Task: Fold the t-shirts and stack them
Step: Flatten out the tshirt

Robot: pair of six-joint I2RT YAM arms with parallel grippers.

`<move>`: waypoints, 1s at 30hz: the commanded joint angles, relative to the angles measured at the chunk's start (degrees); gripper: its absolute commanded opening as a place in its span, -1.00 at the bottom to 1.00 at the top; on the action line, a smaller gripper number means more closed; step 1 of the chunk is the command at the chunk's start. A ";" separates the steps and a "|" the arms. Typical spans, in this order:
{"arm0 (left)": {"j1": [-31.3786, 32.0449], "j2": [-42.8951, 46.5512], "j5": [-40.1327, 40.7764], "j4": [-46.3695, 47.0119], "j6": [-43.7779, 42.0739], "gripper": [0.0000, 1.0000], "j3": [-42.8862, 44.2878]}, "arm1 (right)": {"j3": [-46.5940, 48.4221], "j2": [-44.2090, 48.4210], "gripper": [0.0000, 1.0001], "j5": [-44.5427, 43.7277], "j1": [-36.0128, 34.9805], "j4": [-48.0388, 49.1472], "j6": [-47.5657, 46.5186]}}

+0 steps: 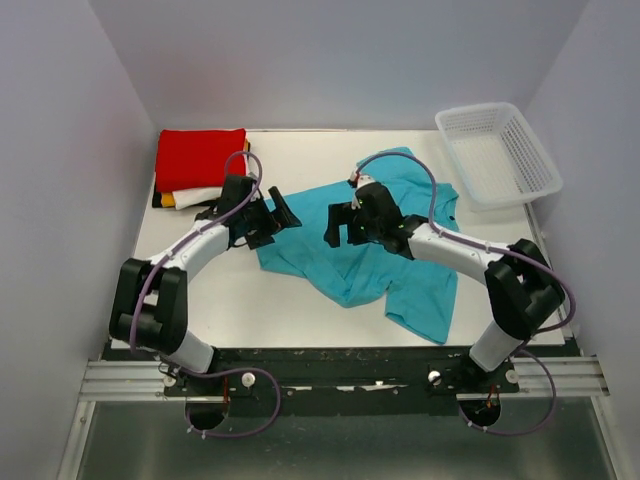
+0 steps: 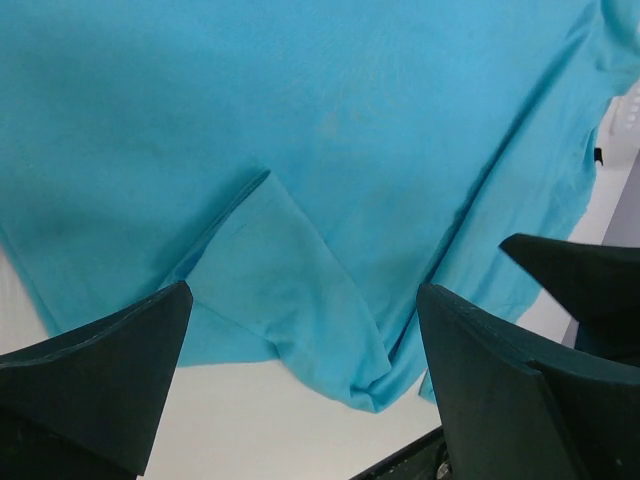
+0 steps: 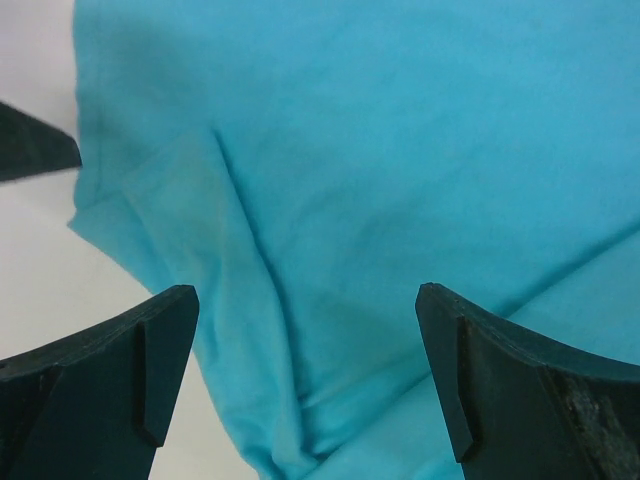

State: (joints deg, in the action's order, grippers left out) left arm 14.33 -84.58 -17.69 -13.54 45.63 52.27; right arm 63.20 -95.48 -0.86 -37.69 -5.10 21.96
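A turquoise t-shirt lies crumpled and spread across the middle of the white table. A stack of folded t-shirts sits at the back left, red on top, with white, yellow-orange and black edges showing beneath. My left gripper hovers open over the shirt's left edge; the left wrist view shows a folded corner of turquoise cloth below the gap. My right gripper hovers open over the shirt's middle, the wrinkled cloth beneath it. Neither holds anything.
A white plastic mesh basket stands at the back right corner, partly over the table edge. Grey walls enclose the table on three sides. The arm bases and a metal rail run along the near edge.
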 commanded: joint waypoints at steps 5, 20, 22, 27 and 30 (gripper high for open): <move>0.26 -12.71 -2.33 -3.58 -3.66 0.78 9.28 | -10.64 7.46 1.00 -8.42 0.08 0.73 6.87; 0.61 -11.89 -5.50 2.42 -2.85 0.29 0.86 | -16.99 14.11 1.00 -16.32 0.08 -1.84 7.45; 0.79 -11.96 -5.52 2.76 -2.86 0.15 0.52 | -17.27 14.32 1.00 -17.10 0.12 -1.85 7.51; 1.22 -10.95 -4.71 2.83 -2.76 -0.11 0.11 | -17.31 14.05 1.00 -17.73 0.08 -1.89 7.52; 1.47 -10.49 -3.28 2.04 -2.91 -0.34 0.28 | -17.23 13.74 1.00 -18.08 0.12 -2.12 7.64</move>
State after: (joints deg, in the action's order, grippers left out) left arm 15.14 -96.66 -21.45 -11.88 43.05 53.01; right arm 46.52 -82.32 -16.25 -37.54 -6.52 28.73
